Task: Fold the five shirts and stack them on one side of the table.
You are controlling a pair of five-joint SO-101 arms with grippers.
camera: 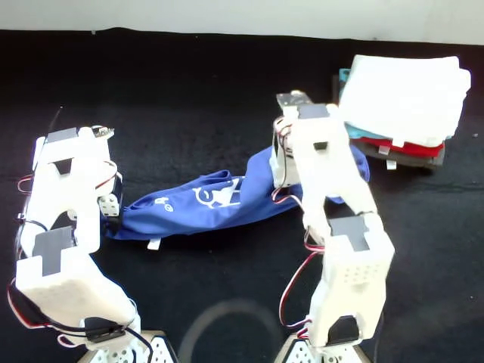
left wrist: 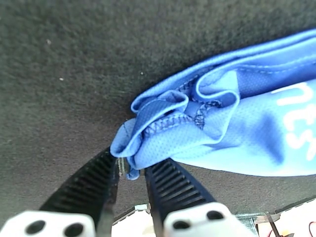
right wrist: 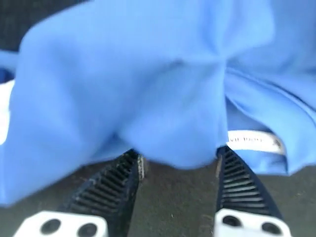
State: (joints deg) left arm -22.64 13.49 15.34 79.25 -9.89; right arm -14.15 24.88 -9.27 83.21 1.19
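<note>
Black cloth covers the table (camera: 174,98), and on it my left gripper (left wrist: 129,165) has its jaws narrow, pinching a bunched hem corner of the blue shirt (left wrist: 232,128). My right gripper (right wrist: 177,158) stands with jaws wide, the shirt's other end draped across their tips and a white label (right wrist: 254,141) just beside one of them. Beyond the right jaws, well apart from the left ones, sits the stack of folded shirts (camera: 401,94), white on top, red beneath.

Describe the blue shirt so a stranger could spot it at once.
On the black table, look between the left arm and right arm. The blue shirt lies there, a crumpled band with white print, unlike the folded stack at the far corner.
</note>
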